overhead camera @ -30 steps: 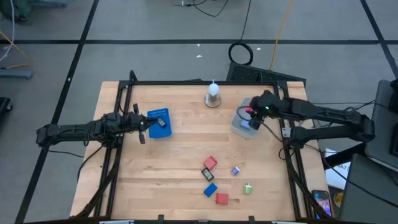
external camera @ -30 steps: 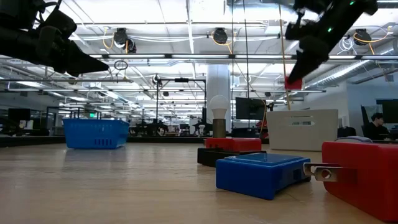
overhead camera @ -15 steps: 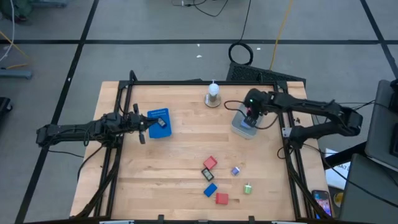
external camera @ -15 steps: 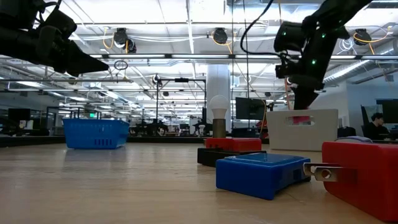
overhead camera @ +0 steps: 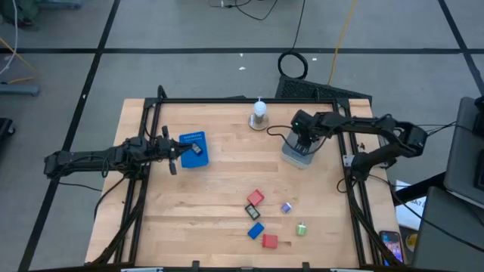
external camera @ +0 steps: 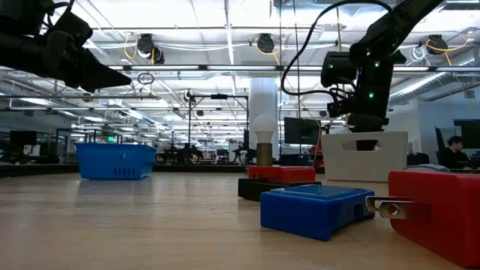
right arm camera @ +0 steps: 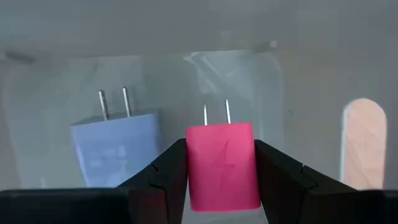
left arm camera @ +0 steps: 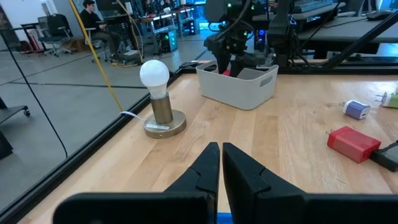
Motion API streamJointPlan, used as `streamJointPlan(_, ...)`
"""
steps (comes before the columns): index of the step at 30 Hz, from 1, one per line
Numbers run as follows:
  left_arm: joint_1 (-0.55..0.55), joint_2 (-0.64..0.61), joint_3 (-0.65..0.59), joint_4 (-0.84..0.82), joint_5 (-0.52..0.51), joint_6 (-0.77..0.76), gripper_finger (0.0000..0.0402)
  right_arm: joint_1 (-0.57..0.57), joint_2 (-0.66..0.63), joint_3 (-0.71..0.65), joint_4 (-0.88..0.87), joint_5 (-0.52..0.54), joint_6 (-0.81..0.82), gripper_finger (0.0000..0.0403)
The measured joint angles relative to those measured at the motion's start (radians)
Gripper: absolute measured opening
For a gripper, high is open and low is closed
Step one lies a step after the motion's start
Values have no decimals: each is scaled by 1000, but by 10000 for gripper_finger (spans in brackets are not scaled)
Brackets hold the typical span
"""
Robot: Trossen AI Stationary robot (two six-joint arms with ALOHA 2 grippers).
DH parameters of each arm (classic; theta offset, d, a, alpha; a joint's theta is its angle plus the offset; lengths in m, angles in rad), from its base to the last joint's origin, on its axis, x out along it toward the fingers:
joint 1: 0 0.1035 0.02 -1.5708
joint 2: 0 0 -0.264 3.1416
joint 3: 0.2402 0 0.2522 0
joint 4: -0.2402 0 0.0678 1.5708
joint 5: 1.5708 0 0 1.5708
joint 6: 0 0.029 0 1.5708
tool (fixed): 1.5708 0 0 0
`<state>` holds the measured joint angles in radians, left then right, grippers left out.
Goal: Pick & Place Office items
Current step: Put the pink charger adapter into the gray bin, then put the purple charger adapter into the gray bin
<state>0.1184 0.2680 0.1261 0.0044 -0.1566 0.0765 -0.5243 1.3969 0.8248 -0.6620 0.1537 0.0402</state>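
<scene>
Inside tub [right arm camera: 236, 68], claw-held pink charger [right arm camera: 224, 165]

Bright, even light from ceiling strip lamps [external camera: 225, 34] glares in the low view, casting only soft shadows on the counter [overhead camera: 227, 189], while the right wrist view is blurred.

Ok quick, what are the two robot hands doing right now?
Left gripper: jaws shut, holding nothing, hovering near the blue box.
Right gripper: jaws closed on a pink plug block, down inside the grey tub.
</scene>
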Motion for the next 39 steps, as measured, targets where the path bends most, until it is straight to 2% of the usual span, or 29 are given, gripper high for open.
streamJointPlan(15,0,0,0,0,0,-3,24,0,91,4,11,7,-2,144)
streamJointPlan(24,0,0,0,0,1,-3,24,0,94,-2,0,-3,0,215)
streamJointPlan(29,0,0,0,0,1,-3,24,0,91,-1,-3,-3,-5,233)
streamJointPlan(34,0,0,0,0,1,-3,24,2,20,-1,-45,-3,-24,235)
streamJointPlan(37,0,0,0,0,1,-3,24,2,-72,-1,-87,-13,-17,232)
streamJointPlan(39,0,0,0,1,1,-3,24,2,-149,-1,-103,-59,-15,229)
